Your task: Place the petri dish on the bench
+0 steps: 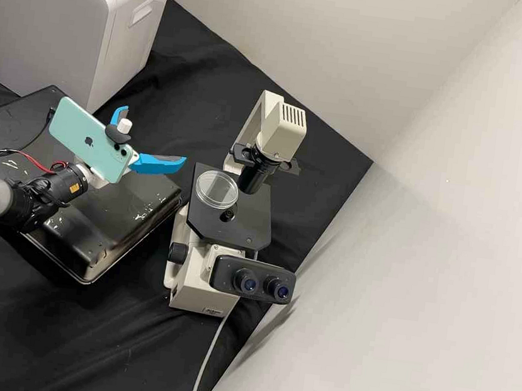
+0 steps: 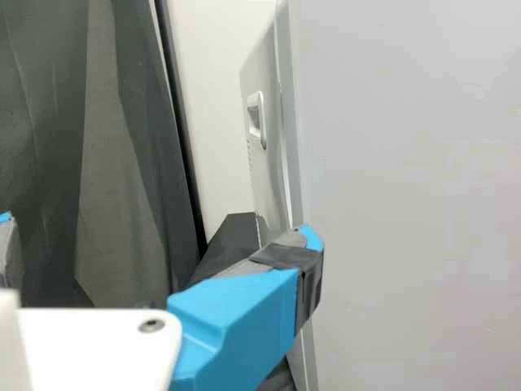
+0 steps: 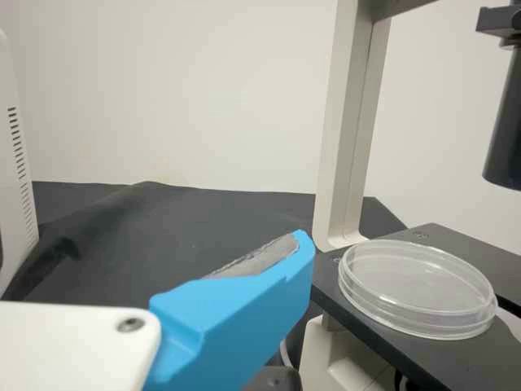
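Note:
A clear, round petri dish (image 1: 217, 189) lies flat on the black stage (image 1: 241, 226) of a beige microscope (image 1: 198, 280), beside the objective opening. My right gripper (image 1: 153, 135) hovers just left of the stage, a short gap from the dish, open with nothing between its blue fingers. In the right wrist view one blue finger (image 3: 244, 297) points at the dish (image 3: 417, 287), which sits a little beyond the fingertip. My left gripper (image 2: 155, 232) is open and holds nothing, close to a white appliance side (image 2: 269, 155).
A large white appliance (image 1: 61, 12) stands at the back left. A low black box (image 1: 105, 227) lies under the right arm, left of the microscope. The microscope's lamp arm (image 1: 279, 125) overhangs the stage. A white wall runs along the bench's right side.

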Tool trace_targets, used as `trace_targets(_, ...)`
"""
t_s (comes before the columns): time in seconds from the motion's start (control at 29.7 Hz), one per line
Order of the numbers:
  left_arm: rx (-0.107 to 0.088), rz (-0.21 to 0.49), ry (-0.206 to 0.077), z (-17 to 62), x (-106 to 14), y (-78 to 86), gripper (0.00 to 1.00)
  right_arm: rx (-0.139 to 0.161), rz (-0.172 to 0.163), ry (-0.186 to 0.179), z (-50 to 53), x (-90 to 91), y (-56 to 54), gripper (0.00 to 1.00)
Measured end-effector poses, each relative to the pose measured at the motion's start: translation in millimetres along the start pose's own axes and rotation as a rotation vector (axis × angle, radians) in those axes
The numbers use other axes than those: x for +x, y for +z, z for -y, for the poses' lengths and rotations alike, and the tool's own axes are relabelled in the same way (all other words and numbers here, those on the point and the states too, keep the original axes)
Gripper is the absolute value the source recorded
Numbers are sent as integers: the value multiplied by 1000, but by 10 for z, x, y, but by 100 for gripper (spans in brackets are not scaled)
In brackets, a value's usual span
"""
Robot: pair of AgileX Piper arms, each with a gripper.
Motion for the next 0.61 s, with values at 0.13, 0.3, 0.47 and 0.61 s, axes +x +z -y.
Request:
trace_targets(0.13,0,0,0,0,0,0,100,0,0,0,0,0,0,100)
trace_targets(0.3,0,0,0,0,0,0,100,0,0,0,0,0,0,100)
trace_targets(0.47,0,0,-2,5,-4,-1,100,0,0,0,0,0,0,100)
trace_targets(0.61,-1,1,-23,55,-64,8,100,0,0,0,0,0,0,100)
